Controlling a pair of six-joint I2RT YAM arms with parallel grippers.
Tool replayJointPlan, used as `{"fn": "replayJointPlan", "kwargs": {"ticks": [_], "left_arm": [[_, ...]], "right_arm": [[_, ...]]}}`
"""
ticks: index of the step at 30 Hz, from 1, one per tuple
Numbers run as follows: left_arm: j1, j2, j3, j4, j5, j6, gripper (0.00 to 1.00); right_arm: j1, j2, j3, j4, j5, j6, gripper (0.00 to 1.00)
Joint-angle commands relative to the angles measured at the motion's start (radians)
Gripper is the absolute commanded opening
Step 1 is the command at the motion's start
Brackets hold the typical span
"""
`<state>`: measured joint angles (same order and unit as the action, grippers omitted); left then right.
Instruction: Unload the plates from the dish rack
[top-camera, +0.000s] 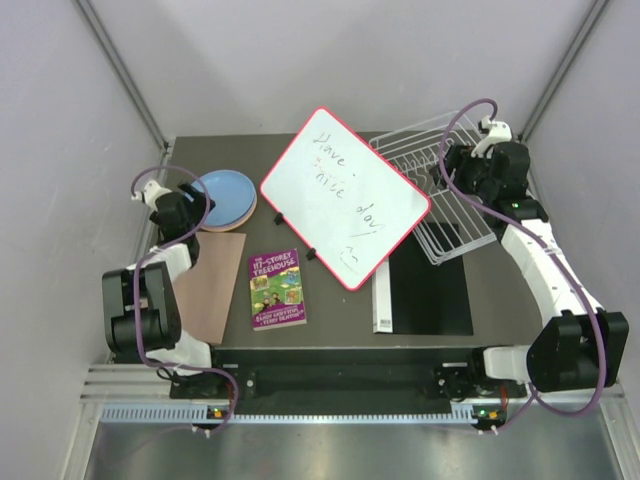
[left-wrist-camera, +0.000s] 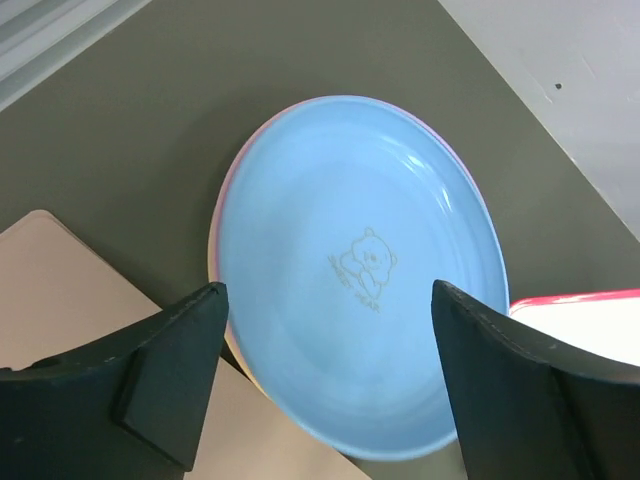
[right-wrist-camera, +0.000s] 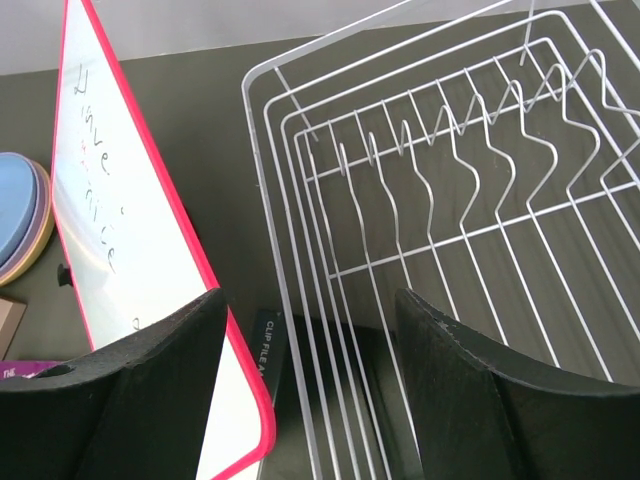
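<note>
Whiteboard between dish rack and plates, black mat seemingly under rack

"How many plates were on the tabletop?"

"One stack. A blue one lay on top, with pink, lilac and yellow rims under it, so four, it seemed."

"Racks?"

"One rack. One whiteboard too, and one book."

"Any mats?"

"Two: one black mat and one tan mat. Between the book and the black mat lay one clip file."

"And the machinery?"

"Two arms, one pincer each: a left pincer and a right pincer."
</note>
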<state>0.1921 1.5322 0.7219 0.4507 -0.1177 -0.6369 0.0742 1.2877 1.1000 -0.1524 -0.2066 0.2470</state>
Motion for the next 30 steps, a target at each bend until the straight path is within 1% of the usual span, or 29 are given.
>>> {"fn": "replayJointPlan", "kwargs": {"ticks": [1, 4, 9, 10, 11, 13, 16, 18, 21, 23, 24, 25, 26, 27, 28, 30], "left_arm": [[0.004, -0.007, 0.054, 0.048, 0.044, -0.001, 0.9], [0.004, -0.023, 0.065, 0.016, 0.047, 0.005, 0.93], [0.004, -0.098, 0.085, -0.052, 0.084, 0.043, 0.93], [0.003, -0.109, 0.108, -0.063, 0.149, 0.049, 0.93], [0.003, -0.116, 0.123, -0.075, 0.18, 0.065, 0.93], [-0.002, -0.133, 0.183, -0.136, 0.292, 0.109, 0.92], [-0.022, -0.173, 0.229, -0.2, 0.361, 0.175, 0.91], [-0.067, -0.225, 0.231, -0.222, 0.354, 0.247, 0.91], [-0.13, -0.289, 0.211, -0.233, 0.317, 0.318, 0.91], [-0.16, -0.31, 0.198, -0.234, 0.296, 0.342, 0.91], [-0.187, -0.32, 0.197, -0.236, 0.29, 0.368, 0.91], [-0.194, -0.326, 0.192, -0.234, 0.288, 0.387, 0.91], [-0.235, -0.331, 0.191, -0.239, 0.267, 0.405, 0.91], [-0.284, -0.337, 0.189, -0.239, 0.227, 0.44, 0.91], [-0.302, -0.343, 0.179, -0.236, 0.217, 0.457, 0.91], [-0.348, -0.353, 0.151, -0.205, 0.188, 0.468, 0.91]], "right_arm": [[-0.013, -0.014, 0.008, 0.044, -0.017, 0.003, 0.68], [-0.013, -0.024, 0.004, 0.039, -0.017, 0.003, 0.68], [-0.013, -0.045, -0.006, 0.034, 0.001, -0.006, 0.69], [-0.014, -0.054, -0.006, 0.028, 0.006, -0.011, 0.7], [-0.016, -0.056, -0.006, 0.024, 0.018, -0.012, 0.71], [-0.022, -0.071, -0.009, 0.022, 0.029, -0.023, 0.75], [-0.028, -0.09, -0.017, 0.021, 0.062, -0.043, 0.78], [-0.028, -0.1, -0.029, 0.019, 0.114, -0.064, 0.78], [-0.028, -0.132, -0.064, 0.027, 0.2, -0.095, 0.81], [-0.028, -0.157, -0.089, 0.036, 0.289, -0.104, 0.85], [-0.028, -0.168, -0.116, 0.054, 0.309, -0.104, 0.89], [-0.028, -0.185, -0.132, 0.065, 0.331, -0.103, 0.91], [-0.028, -0.194, -0.162, 0.076, 0.364, -0.101, 0.93], [-0.028, -0.203, -0.181, 0.088, 0.38, -0.092, 0.98], [-0.028, -0.22, -0.199, 0.121, 0.392, -0.088, 1.0], [-0.028, -0.232, -0.247, 0.145, 0.432, -0.071, 1.0]]}}
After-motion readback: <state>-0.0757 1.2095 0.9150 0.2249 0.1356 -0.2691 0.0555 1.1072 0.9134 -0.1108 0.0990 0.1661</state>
